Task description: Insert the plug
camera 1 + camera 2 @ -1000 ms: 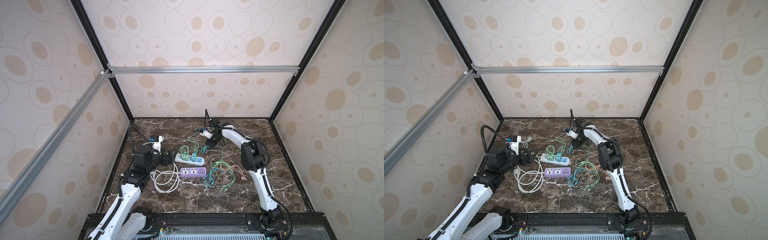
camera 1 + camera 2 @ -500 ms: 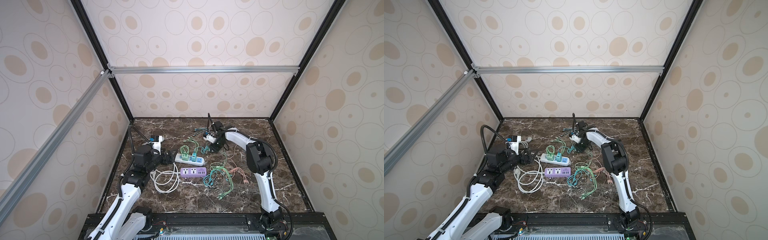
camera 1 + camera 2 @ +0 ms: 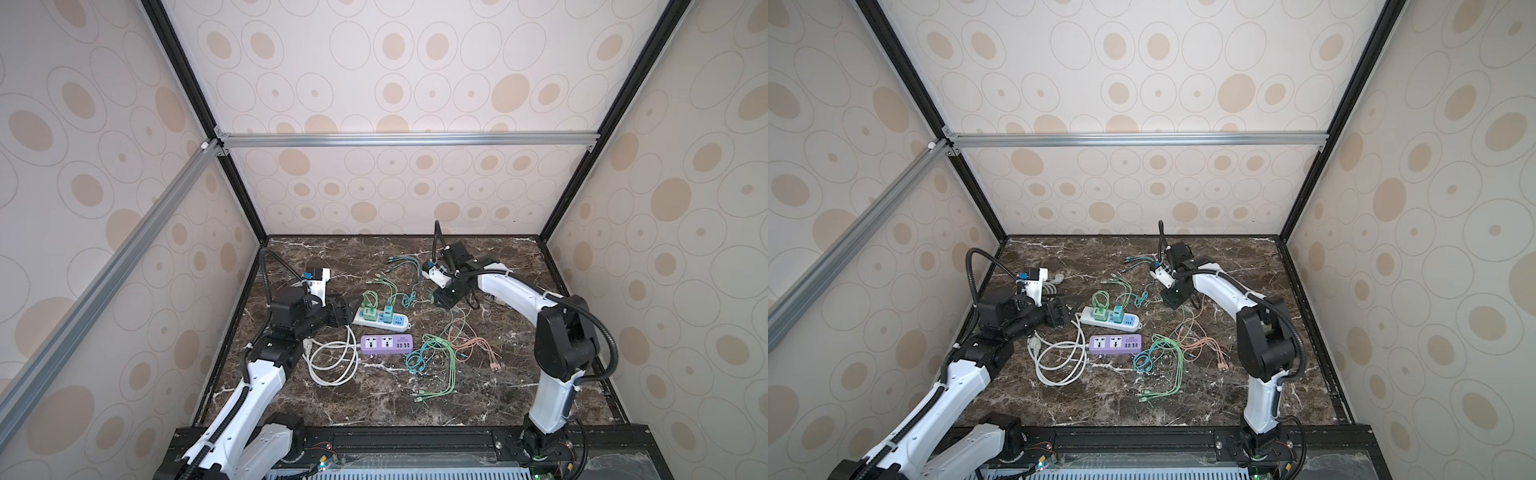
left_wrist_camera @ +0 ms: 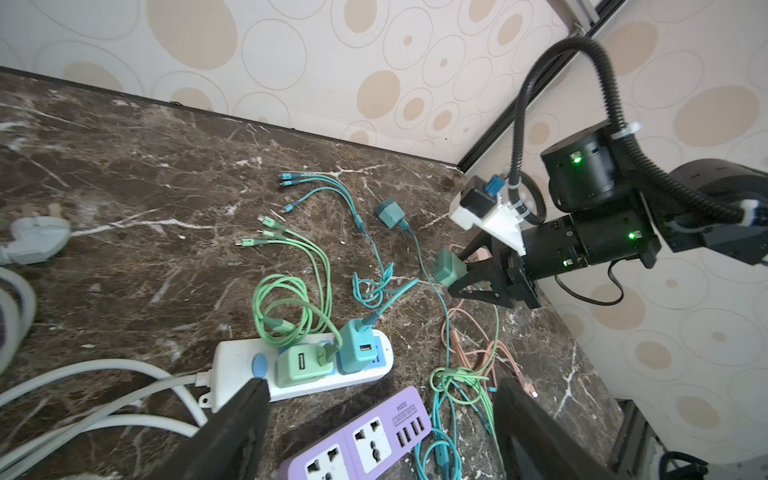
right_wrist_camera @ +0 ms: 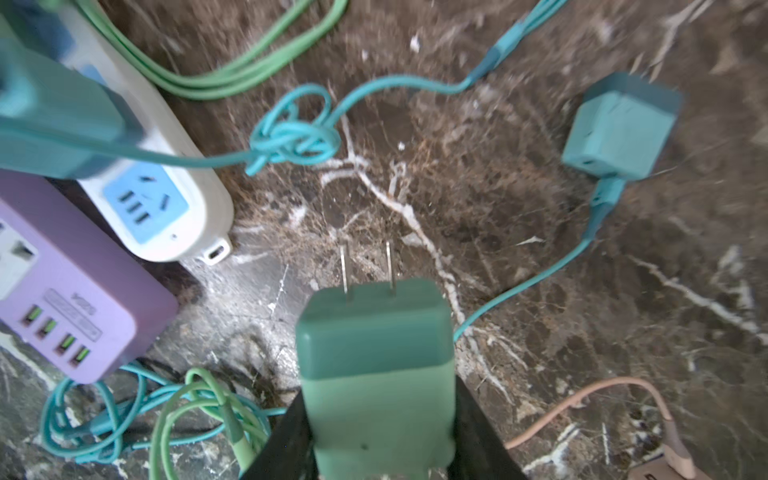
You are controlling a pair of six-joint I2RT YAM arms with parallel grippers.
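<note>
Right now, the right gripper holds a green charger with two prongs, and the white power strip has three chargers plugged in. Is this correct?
No. The white power strip holds two, a pale green plug and a teal plug, not three; the left wrist view shows it. The right gripper does hold the green charger with two prongs.
</note>
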